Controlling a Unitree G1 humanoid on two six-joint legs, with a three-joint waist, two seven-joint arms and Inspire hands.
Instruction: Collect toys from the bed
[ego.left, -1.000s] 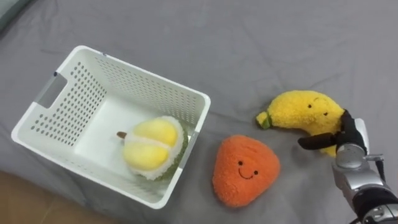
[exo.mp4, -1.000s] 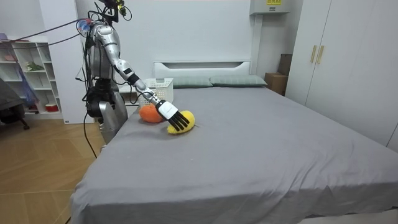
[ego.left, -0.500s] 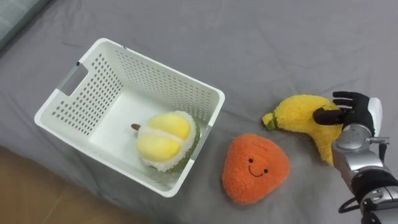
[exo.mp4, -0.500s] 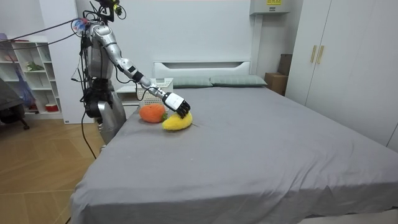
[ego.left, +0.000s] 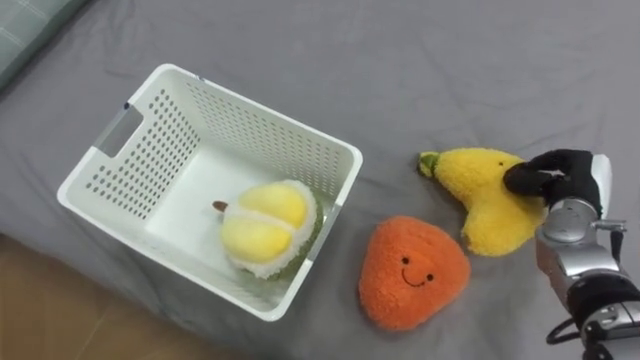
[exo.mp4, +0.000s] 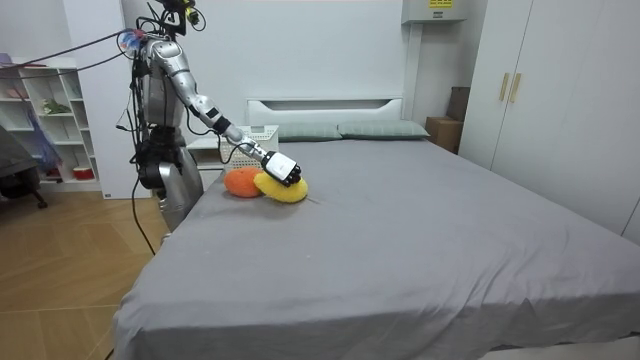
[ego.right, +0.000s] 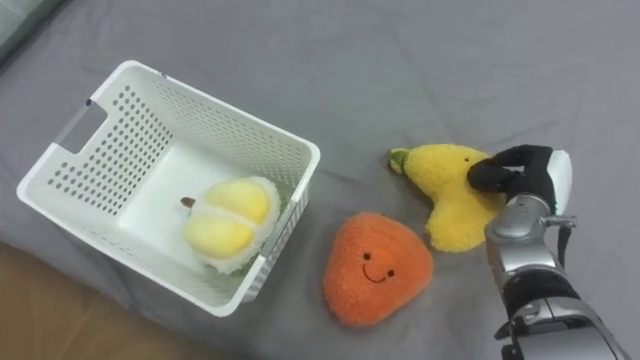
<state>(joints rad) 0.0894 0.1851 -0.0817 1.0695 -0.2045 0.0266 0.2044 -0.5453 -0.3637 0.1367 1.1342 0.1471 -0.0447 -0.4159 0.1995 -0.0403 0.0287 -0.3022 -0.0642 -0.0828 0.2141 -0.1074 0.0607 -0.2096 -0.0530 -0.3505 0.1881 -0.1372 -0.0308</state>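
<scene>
Left eye view, L to R: basket (ego.left: 150, 160) at 9 o'clock, durian plush (ego.left: 262, 228) inside. Orange plush (ego.left: 412, 272) at 6, loose on bed (ego.left: 450, 60). Banana plush (ego.left: 480, 195) at 3, right hand (ego.left: 560, 178) curled over its middle. Prob. light, squashy; grip mid-body.

Bed (ego.left: 480, 60) — grey sheet, lightly creased | near its edge: white perforated basket (ego.left: 135, 155) set flat on sheet | just beside basket: orange plush (ego.left: 413, 272), face up | just beside that: yellow banana plush (ego.left: 480, 195), resting on sheet | head end — two pillows (exo.mp4: 345, 130) side by side
</scene>
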